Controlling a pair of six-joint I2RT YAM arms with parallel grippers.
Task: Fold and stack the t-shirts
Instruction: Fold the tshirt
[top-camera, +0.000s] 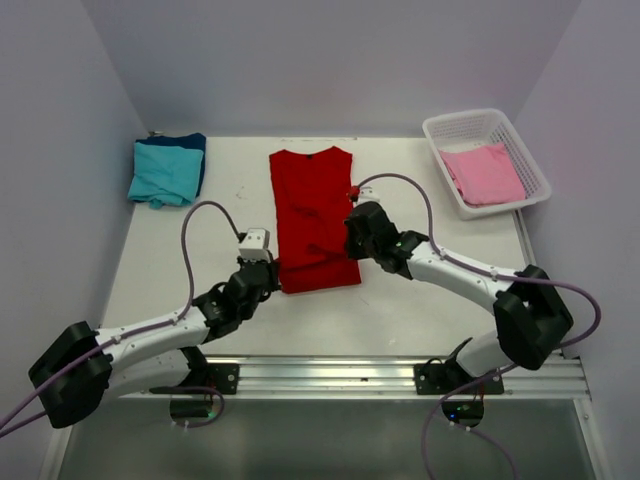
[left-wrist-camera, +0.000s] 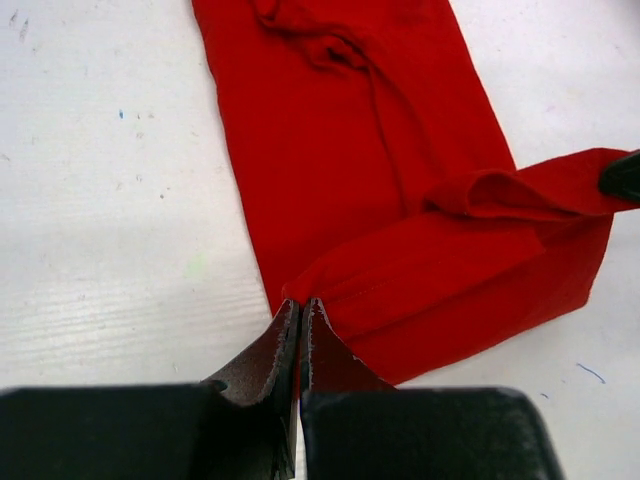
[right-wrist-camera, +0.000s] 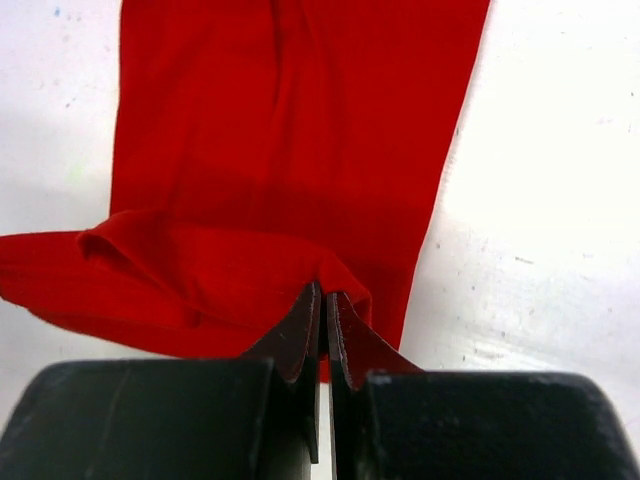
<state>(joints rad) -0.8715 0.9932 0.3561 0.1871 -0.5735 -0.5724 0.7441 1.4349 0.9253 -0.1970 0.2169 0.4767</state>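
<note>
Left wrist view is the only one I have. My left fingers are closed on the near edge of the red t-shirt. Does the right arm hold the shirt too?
Observer: Yes. In the right wrist view the right fingers are shut on a raised fold of the red t-shirt.
Operator: Where are the other shirts?
Observer: The top view shows a teal t-shirt lying on a dark blue t-shirt at the far left.
Operator: And the pink one?
Observer: The pink t-shirt lies inside the white basket at the far right.
</note>
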